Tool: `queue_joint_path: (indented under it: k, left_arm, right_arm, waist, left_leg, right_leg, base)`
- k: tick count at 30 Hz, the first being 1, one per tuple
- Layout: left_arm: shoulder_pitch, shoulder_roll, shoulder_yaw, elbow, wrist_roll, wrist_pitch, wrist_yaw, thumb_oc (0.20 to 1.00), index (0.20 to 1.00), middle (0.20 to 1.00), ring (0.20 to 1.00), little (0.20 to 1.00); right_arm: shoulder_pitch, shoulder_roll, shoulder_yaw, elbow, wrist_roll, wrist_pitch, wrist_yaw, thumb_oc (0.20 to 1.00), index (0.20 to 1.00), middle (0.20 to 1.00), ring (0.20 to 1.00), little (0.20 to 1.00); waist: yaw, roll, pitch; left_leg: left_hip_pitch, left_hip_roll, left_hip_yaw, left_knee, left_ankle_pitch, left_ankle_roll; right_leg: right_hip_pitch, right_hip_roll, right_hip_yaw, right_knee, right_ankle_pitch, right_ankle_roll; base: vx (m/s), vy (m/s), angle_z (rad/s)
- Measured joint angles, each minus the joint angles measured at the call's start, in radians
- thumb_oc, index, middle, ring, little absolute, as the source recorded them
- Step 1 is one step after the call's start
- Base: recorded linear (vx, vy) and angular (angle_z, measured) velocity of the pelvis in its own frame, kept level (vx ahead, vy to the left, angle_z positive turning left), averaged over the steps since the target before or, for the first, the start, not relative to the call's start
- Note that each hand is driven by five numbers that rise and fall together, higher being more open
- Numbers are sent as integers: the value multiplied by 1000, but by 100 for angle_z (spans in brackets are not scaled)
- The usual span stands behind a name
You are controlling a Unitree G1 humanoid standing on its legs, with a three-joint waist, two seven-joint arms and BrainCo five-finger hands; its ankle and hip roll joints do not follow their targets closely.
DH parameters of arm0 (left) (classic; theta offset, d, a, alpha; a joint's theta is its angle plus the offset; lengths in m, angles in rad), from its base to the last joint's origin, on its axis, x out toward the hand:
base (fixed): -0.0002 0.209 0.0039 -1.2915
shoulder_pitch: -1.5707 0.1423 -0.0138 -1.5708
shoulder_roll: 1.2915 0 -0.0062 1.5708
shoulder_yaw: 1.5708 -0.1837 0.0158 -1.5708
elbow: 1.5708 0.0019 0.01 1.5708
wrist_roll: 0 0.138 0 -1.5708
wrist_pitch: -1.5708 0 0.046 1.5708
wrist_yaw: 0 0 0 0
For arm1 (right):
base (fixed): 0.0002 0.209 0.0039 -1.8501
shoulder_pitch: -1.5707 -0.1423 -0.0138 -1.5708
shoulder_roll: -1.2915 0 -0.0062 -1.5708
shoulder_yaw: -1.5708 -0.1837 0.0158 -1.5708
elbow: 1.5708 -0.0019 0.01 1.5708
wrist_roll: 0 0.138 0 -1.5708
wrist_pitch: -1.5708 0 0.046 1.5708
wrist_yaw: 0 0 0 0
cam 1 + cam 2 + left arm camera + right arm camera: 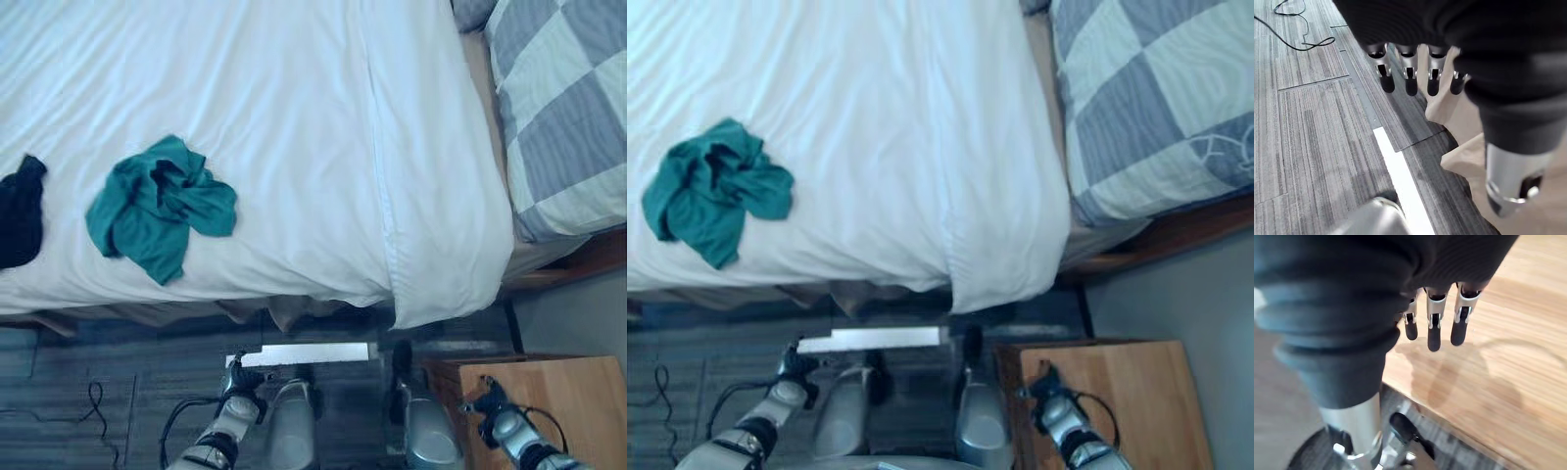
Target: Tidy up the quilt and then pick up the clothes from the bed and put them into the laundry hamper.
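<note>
A white quilt (294,127) lies spread over the bed, its edge hanging over the near side. On it, towards the left, sits a crumpled teal garment (157,208). A black garment (20,211) lies on the bed at the left edge of my view. My left hand (243,380) hangs low above the floor in front of the bed, fingers (1409,73) straight and holding nothing. Over a wooden nightstand my right hand (487,401) hangs low too, with its fingers (1434,323) straight and empty.
A grey and white checked pillow (568,108) lies at the head of the bed on the right. The wooden nightstand (558,387) stands at the lower right. A white strip (313,352) lies on the grey plank floor below the bed edge.
</note>
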Motion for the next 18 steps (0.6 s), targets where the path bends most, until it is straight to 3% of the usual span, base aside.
queue_joint_path:
  k: [1, 2, 3, 4, 5, 6, 7, 8, 9, 10, 11, 12, 13, 14, 15, 16, 17, 18]
  left_arm:
    - [4, -19, 9, 17, 0, -5, -1, 1000, 1000, 1000, 1000, 1000]
    - [7, -30, -6, 12, 0, -4, -2, 1000, 1000, 1000, 1000, 1000]
    - [21, -46, -9, 9, 0, -10, -4, 1000, 1000, 1000, 1000, 1000]
    - [28, -55, -15, 11, 0, -12, -4, 1000, 1000, 1000, 1000, 1000]
    - [33, -57, -31, 7, 0, -8, -7, 1000, 1000, 1000, 1000, 1000]
    - [42, -60, -43, 8, 1, -9, -7, 1000, 1000, 1000, 1000, 1000]
    - [58, -60, -71, 9, 10, -4, -12, 1000, 1000, 1000, 1000, 1000]
    - [49, -55, -76, 22, 19, -4, -14, 1000, 1000, 1000, 1000, 1000]
    - [55, -42, -77, 24, 20, 0, -13, 1000, 1000, 1000, 1000, 1000]
    - [94, -2, -34, 59, 24, 3, -13, 1000, 1000, 1000, 1000, 1000]
    - [128, 27, -31, 54, 22, 19, -15, 1000, 1000, 1000, 1000, 1000]
    - [162, 53, -33, 47, 23, 26, -19, 1000, 1000, 1000, 1000, 1000]
    - [175, 64, -29, 49, 24, 30, -21, 1000, 1000, 1000, 1000, 1000]
    - [202, 85, -14, 56, 28, 47, -25, 1000, 1000, 1000, 1000, 1000]
    - [205, 85, -6, 60, 38, 48, -26, 1000, 1000, 1000, 1000, 1000]
    - [203, 76, -3, 81, 51, 50, -36, 1000, 1000, 1000, 1000, 1000]
    - [203, 68, 2, 84, 51, 49, -40, 1000, 1000, 1000, 1000, 1000]
    - [202, 51, 0, 85, 52, 48, -47, 1000, 1000, 1000, 1000, 1000]
  right_arm:
    - [8, 6, -11, 1, -8, 3, 2, 1000, 1000, 1000, 1000, 1000]
    - [27, 7, -45, -1, -19, -1, 4, 1000, 1000, 1000, 1000, 1000]
    - [56, 17, -75, 11, -20, 3, 9, 1000, 1000, 1000, 1000, 1000]
    - [83, 15, -93, 24, -19, 13, 13, 1000, 1000, 1000, 1000, 1000]
    - [113, 14, -113, 31, -19, 14, 19, 1000, 1000, 1000, 1000, 1000]
    - [136, 13, -110, 36, -19, 13, 21, 1000, 1000, 1000, 1000, 1000]
    - [201, -10, -123, 36, -16, 17, 23, 1000, 1000, 1000, 1000, 1000]
    - [220, 2, -144, 43, -15, 15, 25, 1000, 1000, 1000, 1000, 1000]
    - [233, 23, -139, 57, -11, 30, 26, 1000, 1000, 1000, 1000, 1000]
    - [279, 95, -178, 68, 3, 27, 39, 1000, 1000, 1000, 1000, 1000]
    - [294, 134, -170, 60, 12, 35, 20, 1000, 1000, 1000, 1000, 1000]
    - [296, 132, -154, 49, 12, 37, 19, 1000, 1000, 1000, 1000, 1000]
    - [291, 125, -128, 34, 12, 36, 19, 1000, 1000, 1000, 1000, 1000]
    - [280, 110, -96, -7, 21, 22, 22, 1000, 1000, 1000, 1000, 1000]
    - [271, 103, -75, -16, 29, 14, 25, 1000, 1000, 1000, 1000, 1000]
    - [251, 108, -61, -23, 52, 5, 32, 1000, 1000, 1000, 1000, 1000]
    - [235, 110, -65, -28, 71, 4, 34, 1000, 1000, 1000, 1000, 1000]
    - [227, 118, -68, -13, 84, -2, 37, 1000, 1000, 1000, 1000, 1000]
  waist:
    - [-2, 14, -21]
    - [-3, 9, -34]
    - [3, 22, -76]
    - [-4, 18, -107]
    - [1, 12, -122]
    - [-3, 22, -144]
    - [-10, 27, -167]
    - [-10, -2, -167]
    - [-5, -27, -181]
    - [25, -54, -206]
    - [33, -56, -219]
    - [30, -51, -222]
    - [30, -38, -219]
    - [18, -16, -223]
    - [15, -18, -217]
    - [-9, -30, -211]
    - [-13, -30, -206]
    - [-26, -24, -198]
  left_leg:
    - [59, 69, 2, -131, 11, -3]
    - [67, 101, -8, -168, 25, -30]
    - [76, 147, 21, -214, 32, -43]
    - [72, 160, 52, -218, 34, -30]
    - [75, 149, 45, -209, 36, -34]
    - [88, 130, 52, -210, 30, -10]
    - [104, 60, 45, -186, 26, -11]
    - [111, 25, 53, -179, 65, -60]
    - [107, -7, 71, -174, 61, -54]
    - [143, -39, 163, -213, 82, 5]
    - [182, -48, 186, -245, 89, 13]
    - [196, -50, 188, -257, 88, 24]
    - [207, -38, 188, -277, 94, 37]
    - [209, -12, 200, -321, 115, 66]
    - [209, -16, 203, -333, 115, 66]
    - [202, -37, 207, -330, 114, 64]
    - [205, -49, 208, -331, 112, 61]
    - [219, -55, 200, -332, 106, 63]
  right_leg:
    - [19, -12, -16, 4, 3, 10]
    - [17, -18, -20, 14, -8, 29]
    - [16, -37, -45, 29, -14, 55]
    - [16, -65, -65, 33, -15, 66]
    - [27, -89, -61, 26, -15, 85]
    - [37, -102, -73, 25, -16, 87]
    - [70, -174, -117, 36, 53, 125]
    - [68, -232, -106, 54, 38, 143]
    - [59, -270, -80, 60, 25, 129]
    - [61, -329, -233, 173, 36, 39]
    - [64, -316, -249, 216, 33, 42]
    - [52, -272, -233, 247, -6, 64]
    - [32, -218, -212, 302, -82, 80]
    - [-33, -72, -206, 418, -201, 74]
    - [-58, -10, -203, 454, -252, 66]
    - [-54, 48, -202, 403, -302, 4]
    - [-49, 67, -163, 382, -320, -36]
    - [-21, 80, -155, 353, -309, -26]
  base:
    - [-48, 657, 42]
    - [-22, 841, 60]
    - [13, 417, 68]
    - [33, 436, 66]
    - [-7, 661, 56]
    - [-11, 663, 68]
    - [-63, 858, 75]
    - [-49, 451, 68]
    - [-57, 616, 37]
    - [9, 435, 7]
    - [9, 433, -10]
    - [27, 386, -27]
    - [26, 213, -32]
    - [40, 346, -30]
    - [126, 307, -12]
    - [218, 477, -1]
    - [204, 344, 12]
    - [186, 362, -3]
